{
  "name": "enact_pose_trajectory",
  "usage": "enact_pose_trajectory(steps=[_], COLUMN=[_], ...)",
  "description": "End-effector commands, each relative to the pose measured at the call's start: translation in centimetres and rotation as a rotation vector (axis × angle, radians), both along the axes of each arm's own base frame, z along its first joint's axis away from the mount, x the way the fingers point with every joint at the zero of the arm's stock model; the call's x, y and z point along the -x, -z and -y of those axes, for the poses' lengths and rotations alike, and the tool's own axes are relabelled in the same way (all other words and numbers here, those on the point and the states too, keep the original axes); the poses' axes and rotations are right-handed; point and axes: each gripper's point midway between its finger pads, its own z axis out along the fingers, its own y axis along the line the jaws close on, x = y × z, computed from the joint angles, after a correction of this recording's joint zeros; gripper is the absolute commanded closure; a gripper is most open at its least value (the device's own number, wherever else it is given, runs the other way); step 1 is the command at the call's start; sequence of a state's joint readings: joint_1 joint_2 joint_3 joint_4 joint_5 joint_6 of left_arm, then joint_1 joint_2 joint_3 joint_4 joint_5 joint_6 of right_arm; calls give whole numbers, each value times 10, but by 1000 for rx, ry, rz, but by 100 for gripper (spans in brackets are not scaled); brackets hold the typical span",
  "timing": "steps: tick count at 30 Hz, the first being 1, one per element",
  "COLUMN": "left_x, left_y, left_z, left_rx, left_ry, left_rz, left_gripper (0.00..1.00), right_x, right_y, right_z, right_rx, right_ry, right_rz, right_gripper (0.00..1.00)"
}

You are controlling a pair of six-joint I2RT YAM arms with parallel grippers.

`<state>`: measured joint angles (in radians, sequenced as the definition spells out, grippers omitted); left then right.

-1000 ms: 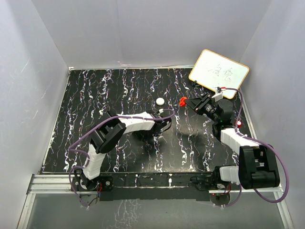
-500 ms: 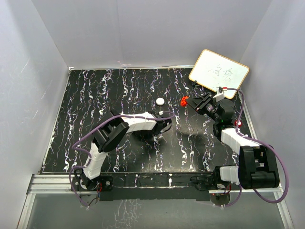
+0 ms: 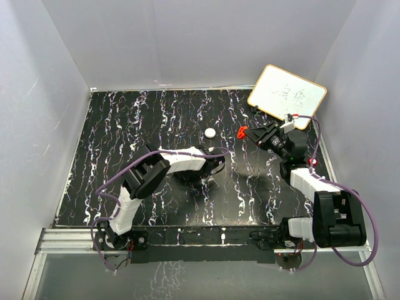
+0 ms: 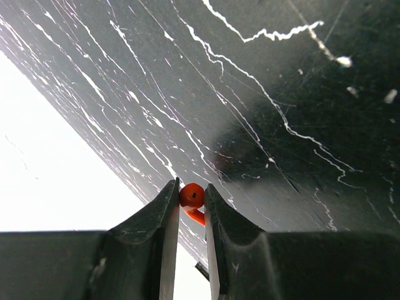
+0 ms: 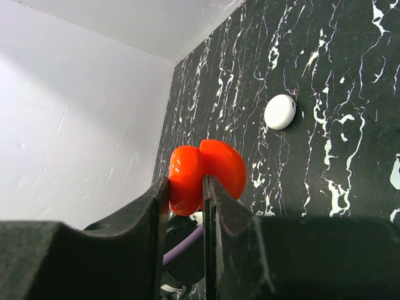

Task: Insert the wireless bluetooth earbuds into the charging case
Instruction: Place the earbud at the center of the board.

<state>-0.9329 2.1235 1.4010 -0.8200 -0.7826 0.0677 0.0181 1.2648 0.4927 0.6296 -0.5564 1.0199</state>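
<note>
Black marbled tabletop (image 3: 156, 119); left claw (image 4: 192, 187) pinched a red earbud (image 4: 192, 195); right claw (image 5: 185, 181) pinched the red case (image 5: 215, 165), lying right and farther.

The top external camera sits high above and behind the two arm bases. It faces down and forward over the whole black marbled worktop (image 3: 125, 125), the white walls (image 3: 187, 44) and the whiteboard (image 3: 287, 95) at the far right. The left wrist camera sits just behind the left hand (image 4: 190, 187), tilted and very near the worktop, and looks along the fingers past a small red earbud (image 4: 192, 195) to a bright wall. The right wrist camera looks along the right hand (image 5: 185, 181), past a red clamshell piece (image 5: 215, 165), leftward across the worktop to the left wall. It shares the white disc (image 5: 279, 112) with the top view.
</note>
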Motion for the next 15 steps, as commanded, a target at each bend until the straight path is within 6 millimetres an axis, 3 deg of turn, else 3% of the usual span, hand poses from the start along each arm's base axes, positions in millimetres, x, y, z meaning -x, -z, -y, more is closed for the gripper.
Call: enact_pose_trajectory(steps=[1, 15], left_x=[1, 7], left_y=[-4, 3], left_z=[-1, -1], left_rx=[-22, -28], left_ry=[6, 5], left_rz=[-33, -87], left_gripper=[90, 83], right_x=[-3, -2], right_y=[-29, -28], right_z=[1, 2], right_rx=[2, 3], right_ry=[-2, -1], right_rz=[98, 98], right_gripper=[100, 100])
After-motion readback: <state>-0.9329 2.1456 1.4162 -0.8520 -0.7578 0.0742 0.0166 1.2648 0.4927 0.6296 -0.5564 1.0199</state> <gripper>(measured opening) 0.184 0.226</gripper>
